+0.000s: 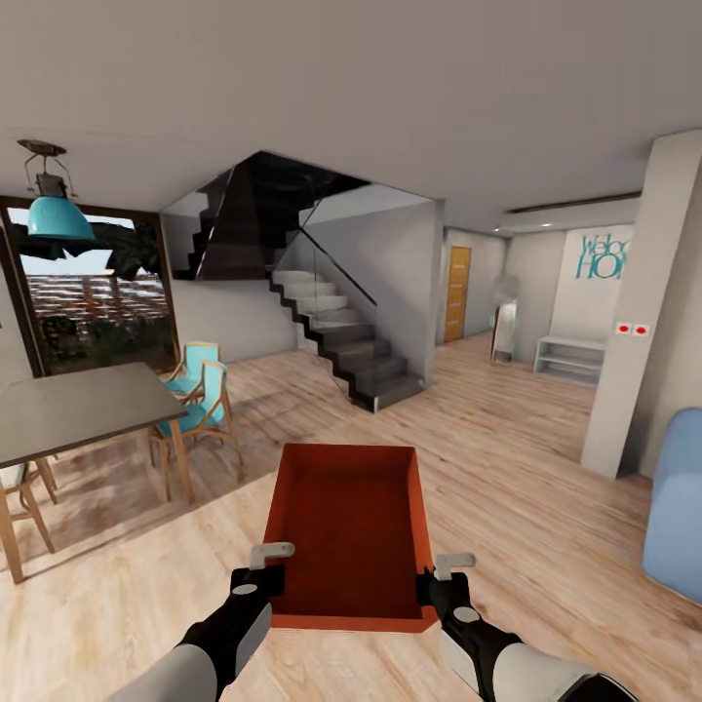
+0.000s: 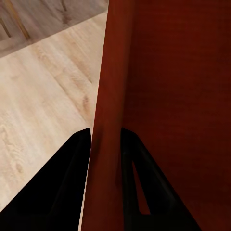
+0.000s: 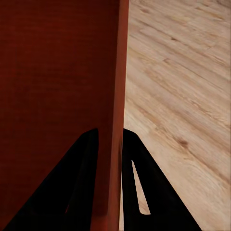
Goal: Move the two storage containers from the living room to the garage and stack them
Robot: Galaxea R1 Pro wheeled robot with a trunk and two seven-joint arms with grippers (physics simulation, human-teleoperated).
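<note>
The orange-red storage container (image 1: pixel 351 531) sits low centre of the head view, above the wood-plank floor (image 1: pixel 546 487). The left gripper (image 2: pixel 105 139) pinches its left wall between closed fingers. The right gripper (image 3: pixel 110 139) clamps the right wall likewise.

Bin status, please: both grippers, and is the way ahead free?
Left gripper and right gripper each shut on a side wall of the bin. Bin carried level over wood floor. Staircase ahead, table at left.

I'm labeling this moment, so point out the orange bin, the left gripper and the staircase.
orange bin (image 1: pixel 351 526), head view, inner bottom.
left gripper (image 2: pixel 105 144), left wrist view, between fingertips, clamping the wall.
staircase (image 1: pixel 341 336), head view, middle steps.
</note>
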